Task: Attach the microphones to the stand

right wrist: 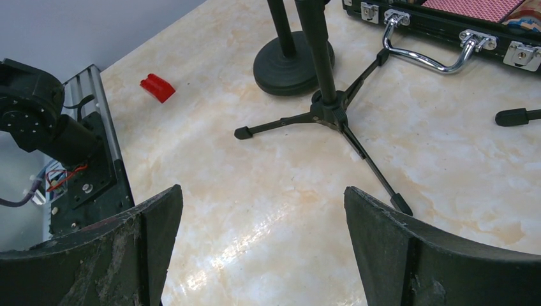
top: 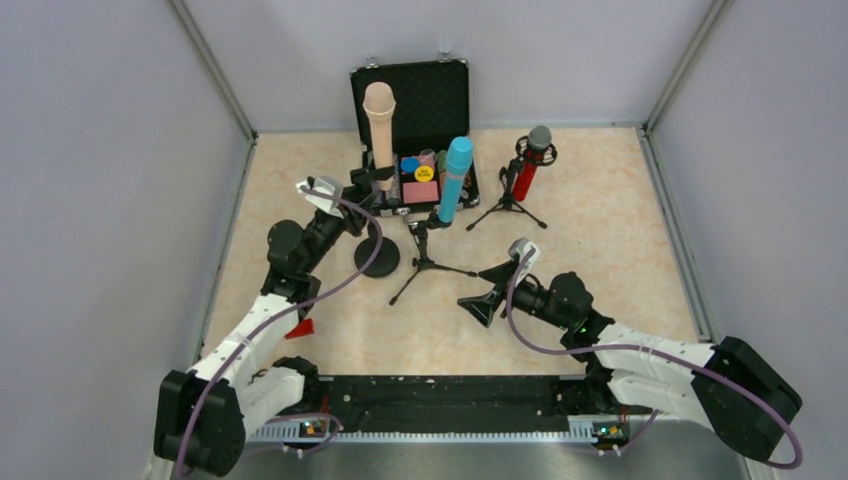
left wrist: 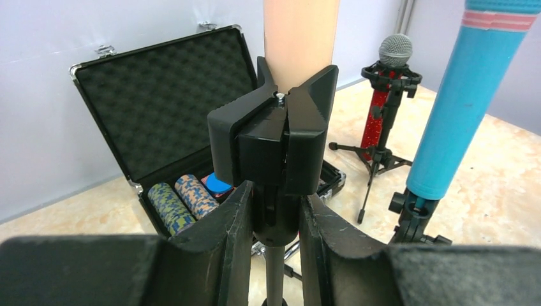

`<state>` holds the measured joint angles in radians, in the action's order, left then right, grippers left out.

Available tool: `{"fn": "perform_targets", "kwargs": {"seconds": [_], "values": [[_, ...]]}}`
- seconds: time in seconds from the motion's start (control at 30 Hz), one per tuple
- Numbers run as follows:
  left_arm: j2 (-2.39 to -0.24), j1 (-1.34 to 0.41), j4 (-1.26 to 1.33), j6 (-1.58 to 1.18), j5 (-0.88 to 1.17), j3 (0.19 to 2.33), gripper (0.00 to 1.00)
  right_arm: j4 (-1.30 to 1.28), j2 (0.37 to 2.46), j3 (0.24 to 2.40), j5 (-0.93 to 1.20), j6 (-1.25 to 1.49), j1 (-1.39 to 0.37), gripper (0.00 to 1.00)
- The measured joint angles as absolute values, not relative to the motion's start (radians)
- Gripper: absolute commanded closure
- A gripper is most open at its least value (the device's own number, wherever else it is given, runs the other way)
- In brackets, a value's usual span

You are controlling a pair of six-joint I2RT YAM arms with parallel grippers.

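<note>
The peach-beige microphone [top: 380, 122] stands upright in the clip [left wrist: 274, 137] of the round-base stand [top: 377, 257]; its body also shows in the left wrist view [left wrist: 301, 32]. My left gripper [top: 362, 190] [left wrist: 275, 194] is shut on this stand's neck just under the clip. The light blue microphone [top: 454, 180] [left wrist: 456, 108] sits tilted in a tripod stand [top: 425, 262]. The glittery red microphone [top: 530, 165] [left wrist: 386, 89] sits in another tripod stand [top: 508, 207]. My right gripper [top: 480, 305] [right wrist: 261, 191] is open and empty above the bare table, near the blue microphone's tripod [right wrist: 332, 115].
An open black case [top: 410, 95] [left wrist: 159, 102] with poker chips and cards stands at the back, behind the stands. A small flat red block [top: 300, 327] [right wrist: 157, 87] lies near the left arm. Tripod legs spread across the table's middle.
</note>
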<state>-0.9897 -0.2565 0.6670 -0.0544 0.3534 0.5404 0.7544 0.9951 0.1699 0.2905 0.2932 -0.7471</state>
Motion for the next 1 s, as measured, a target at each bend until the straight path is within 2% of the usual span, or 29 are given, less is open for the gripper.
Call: {"fn": "perform_targets", "kwargs": {"seconds": [0.33,0.37,0.47,0.53,0.57,0.73,1.0], "values": [[-1.008,-0.255,0.793,-0.027,0.324,0.461,1.00,0.754,0.994,0.170,0.289,0.293,-0.743,0.05],[-1.008,-0.255,0.805,-0.027,0.317,0.453,0.95,0.755,0.994,0.169,0.289,0.293,-0.743,0.05],[-1.003,-0.255,0.837,-0.031,0.286,0.429,0.43,0.755,0.994,0.166,0.290,0.293,-0.743,0.05],[-1.001,-0.255,0.849,-0.028,0.265,0.420,0.21,0.754,0.995,0.162,0.290,0.293,-0.743,0.05],[-1.000,-0.255,0.854,-0.034,0.252,0.419,0.15,0.754,0.995,0.162,0.290,0.293,-0.743,0.05],[-0.995,-0.255,0.868,-0.038,0.222,0.419,0.03,0.755,0.995,0.162,0.290,0.293,-0.743,0.05],[-0.971,-0.255,0.863,-0.050,0.207,0.414,0.01,0.754,0.995,0.162,0.290,0.293,-0.743,0.05]]}}
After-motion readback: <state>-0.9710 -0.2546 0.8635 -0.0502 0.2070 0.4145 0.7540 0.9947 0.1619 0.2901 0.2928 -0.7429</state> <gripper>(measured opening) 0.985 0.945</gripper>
